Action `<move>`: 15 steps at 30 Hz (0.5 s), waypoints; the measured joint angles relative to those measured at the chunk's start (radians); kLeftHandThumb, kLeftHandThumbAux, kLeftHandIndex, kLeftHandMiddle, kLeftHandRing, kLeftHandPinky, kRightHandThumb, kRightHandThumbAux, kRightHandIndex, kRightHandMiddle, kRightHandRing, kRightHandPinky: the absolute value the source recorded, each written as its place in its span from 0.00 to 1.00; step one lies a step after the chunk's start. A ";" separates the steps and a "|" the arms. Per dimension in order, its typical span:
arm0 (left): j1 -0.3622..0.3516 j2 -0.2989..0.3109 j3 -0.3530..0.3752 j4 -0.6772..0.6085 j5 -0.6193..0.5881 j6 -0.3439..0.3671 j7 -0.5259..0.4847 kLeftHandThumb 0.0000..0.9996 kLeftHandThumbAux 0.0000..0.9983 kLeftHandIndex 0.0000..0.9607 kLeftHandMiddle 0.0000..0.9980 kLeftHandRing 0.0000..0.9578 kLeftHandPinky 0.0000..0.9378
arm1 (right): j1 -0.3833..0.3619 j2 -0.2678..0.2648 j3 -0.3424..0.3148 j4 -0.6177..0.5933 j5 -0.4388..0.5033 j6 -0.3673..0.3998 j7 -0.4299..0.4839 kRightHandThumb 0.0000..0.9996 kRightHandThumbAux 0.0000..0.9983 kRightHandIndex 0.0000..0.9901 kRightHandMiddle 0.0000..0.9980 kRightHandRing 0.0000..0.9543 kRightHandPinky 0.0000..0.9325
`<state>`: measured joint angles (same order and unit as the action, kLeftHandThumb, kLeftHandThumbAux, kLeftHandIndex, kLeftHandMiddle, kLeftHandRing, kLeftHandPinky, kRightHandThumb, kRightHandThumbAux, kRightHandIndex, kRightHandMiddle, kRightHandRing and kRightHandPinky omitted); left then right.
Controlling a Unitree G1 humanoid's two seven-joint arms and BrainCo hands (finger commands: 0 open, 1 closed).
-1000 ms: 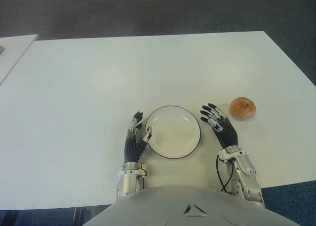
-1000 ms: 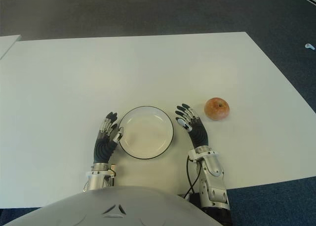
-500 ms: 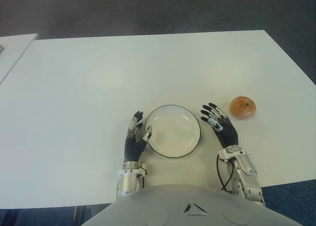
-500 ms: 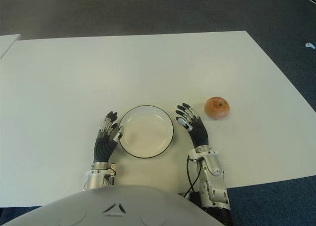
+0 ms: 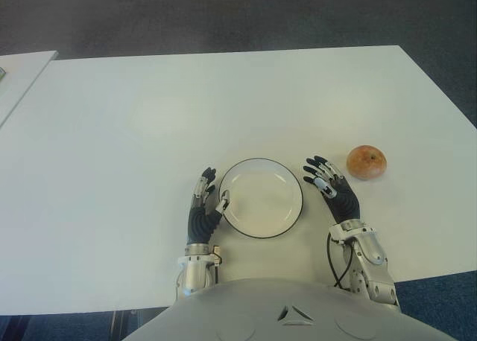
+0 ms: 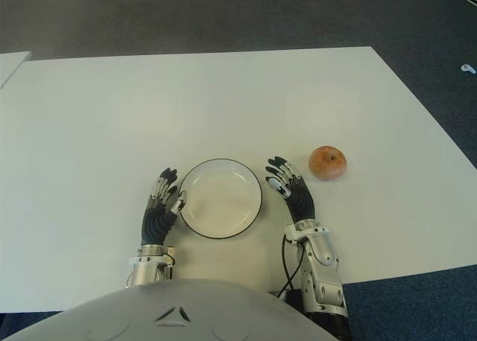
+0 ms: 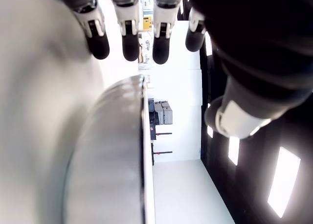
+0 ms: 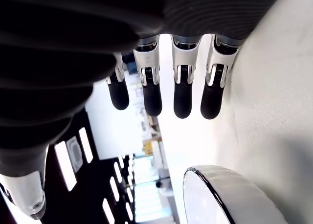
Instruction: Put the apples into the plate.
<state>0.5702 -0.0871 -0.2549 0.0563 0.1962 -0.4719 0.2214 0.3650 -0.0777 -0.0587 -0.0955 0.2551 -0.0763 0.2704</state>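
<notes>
One reddish apple [image 5: 366, 162] lies on the white table [image 5: 134, 118], off to the right of the plate. The white plate with a dark rim [image 5: 295, 207] sits near the front edge and holds nothing. My right hand [image 5: 326, 183] shows between plate and apple, fingers spread and holding nothing, a short gap from the apple. My left hand [image 5: 206, 199] shows at the plate's left rim, fingers relaxed and open. In the right wrist view the fingers [image 8: 182, 94] stretch out above the plate rim [image 8: 215, 194].
A second white table's corner [image 5: 19, 73] shows at the far left. Dark carpet [image 5: 238, 17] lies beyond the table. The table's right edge runs well to the right of the apple.
</notes>
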 measured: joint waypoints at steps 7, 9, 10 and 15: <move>-0.002 0.000 0.000 0.005 -0.002 -0.005 0.000 0.15 0.65 0.10 0.13 0.12 0.14 | -0.011 0.002 -0.007 -0.047 0.004 0.000 -0.010 0.42 0.64 0.18 0.20 0.21 0.23; -0.004 0.000 0.000 0.007 -0.001 -0.005 0.000 0.15 0.65 0.10 0.13 0.12 0.14 | -0.024 0.007 -0.008 -0.068 0.005 -0.011 -0.014 0.42 0.63 0.19 0.20 0.20 0.22; -0.004 0.000 0.000 0.008 -0.001 -0.006 0.000 0.15 0.65 0.10 0.13 0.12 0.13 | -0.030 0.010 -0.008 -0.074 0.005 -0.019 -0.015 0.43 0.63 0.19 0.20 0.20 0.20; -0.008 -0.001 0.000 0.013 0.001 -0.011 0.000 0.14 0.65 0.10 0.13 0.13 0.14 | -0.053 0.030 -0.004 -0.078 -0.017 -0.086 -0.030 0.46 0.63 0.23 0.19 0.17 0.18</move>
<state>0.5618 -0.0877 -0.2553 0.0698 0.1976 -0.4833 0.2214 0.3122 -0.0481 -0.0624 -0.1730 0.2385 -0.1626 0.2404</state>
